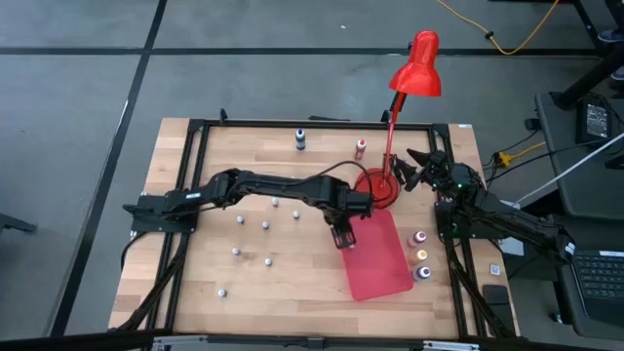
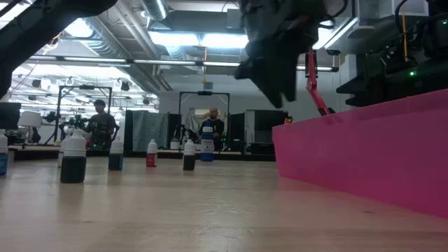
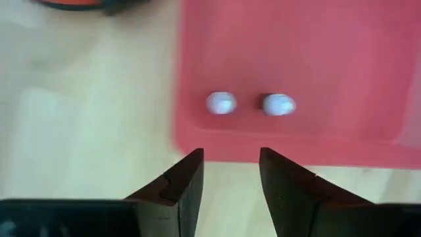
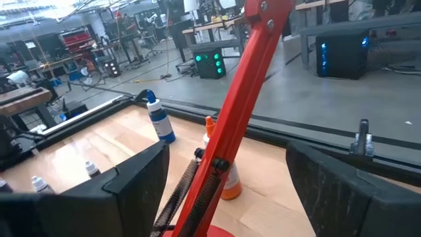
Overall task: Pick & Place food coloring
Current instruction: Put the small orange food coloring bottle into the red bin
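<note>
The left gripper (image 3: 230, 172) hung open & empty over the red mat (image 1: 380, 258), approx. three bottles (image 1: 421, 255) sat beside it, maybe two more on it, with many little ones (image 1: 265, 225) left, right gripper (image 1: 417, 168) open by the lamp (image 1: 417, 66).

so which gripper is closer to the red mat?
Left. The left gripper hangs over the red mat's left edge; the right gripper sits by the lamp's base, off the mat.

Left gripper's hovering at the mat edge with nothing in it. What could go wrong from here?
1. The left gripper, open and empty, sits at the red mat's edge; descending may catch the rim.
2. Two bottles on the mat stand close together; grabbing one may tip the other.
3. The right gripper points at the lamp arm; moving forward may bump it.
</note>
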